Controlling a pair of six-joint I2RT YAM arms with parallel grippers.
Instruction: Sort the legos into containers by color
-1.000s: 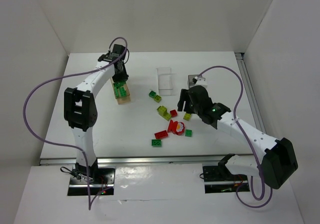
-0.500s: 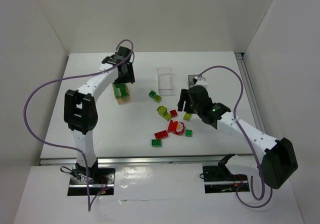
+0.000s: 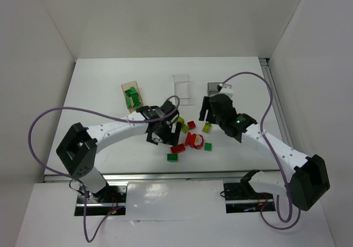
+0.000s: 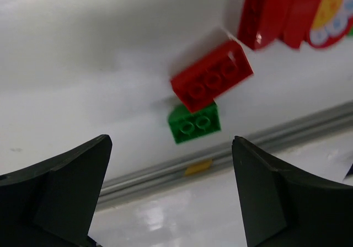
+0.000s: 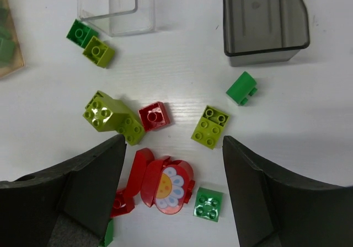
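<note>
We log: left gripper (image 4: 170, 145) spread, empty, beside flower brick (image 5: 165, 185) | right gripper (image 5: 174, 142) spread, empty, near flower brick

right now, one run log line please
left jaws open by red brick | right jaws open above loose legos | tan bin holds green legos

White table (image 3: 99, 87) with sorting pieces. Bins: a clear bin (image 5: 116, 7), a smoky grey bin (image 5: 263, 18) and an orange-tan bin (image 3: 136, 107), the last showing bright green pieces (image 3: 131, 96). Loose pieces: dark green brick (image 5: 81, 33), yellow-green brick (image 5: 99, 51), small red brick (image 5: 153, 116), long red brick (image 4: 212, 77), mid-green brick (image 4: 194, 123). The round red piece (image 5: 165, 185) bears a daisy print — white petals, yellow centre. Left arm (image 3: 113, 129) and right arm (image 3: 273, 146) — white with black joints; cable (image 3: 248, 73) purple.
</note>
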